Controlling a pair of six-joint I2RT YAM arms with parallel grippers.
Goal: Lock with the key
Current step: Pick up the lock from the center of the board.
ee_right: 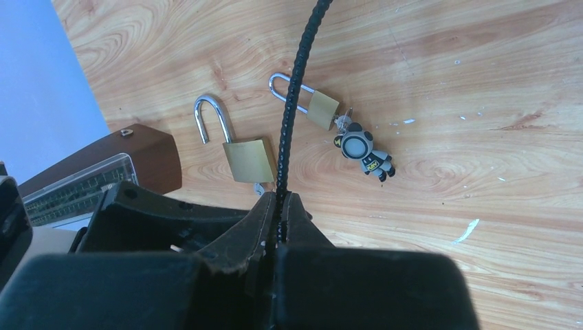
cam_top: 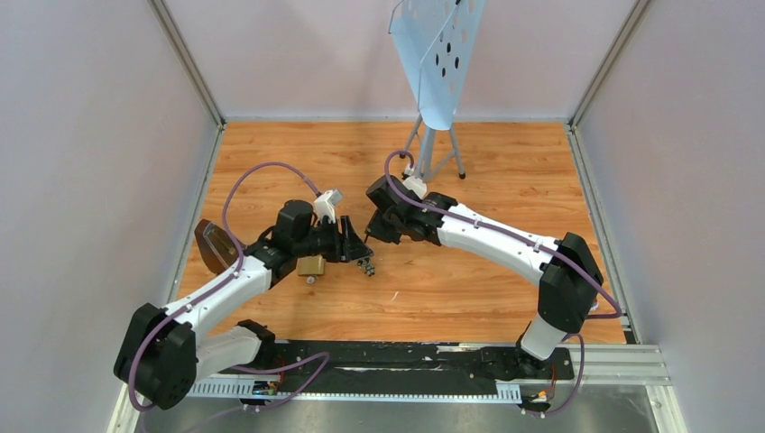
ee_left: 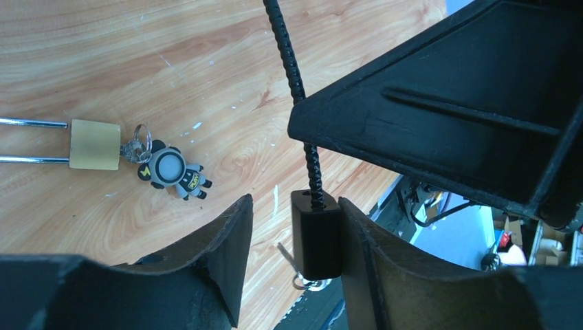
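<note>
A black lock block (ee_left: 316, 234) hangs on a black braided cable (ee_left: 289, 62) between the fingers of my left gripper (ee_left: 295, 203). The jaws stand apart; the block rests against the right finger (ee_left: 371, 261), with a gap on its left side. A tiny silver key (ee_left: 287, 256) shows just under the block, partly hidden by it; whether it touches the block I cannot tell. My right gripper (ee_right: 280, 196) is shut on the cable (ee_right: 292, 103) higher up. From above, the two grippers, left (cam_top: 359, 245) and right (cam_top: 377, 230), meet at the table's middle.
A large brass padlock (ee_right: 249, 159) with its shackle open lies left of the cable. A small long-shackled brass padlock (ee_right: 322, 110) carries a ring with a figurine fob (ee_right: 364, 151). A brown case (cam_top: 212, 245) sits at the left. A blue perforated panel on a stand (cam_top: 437, 54) is at the back.
</note>
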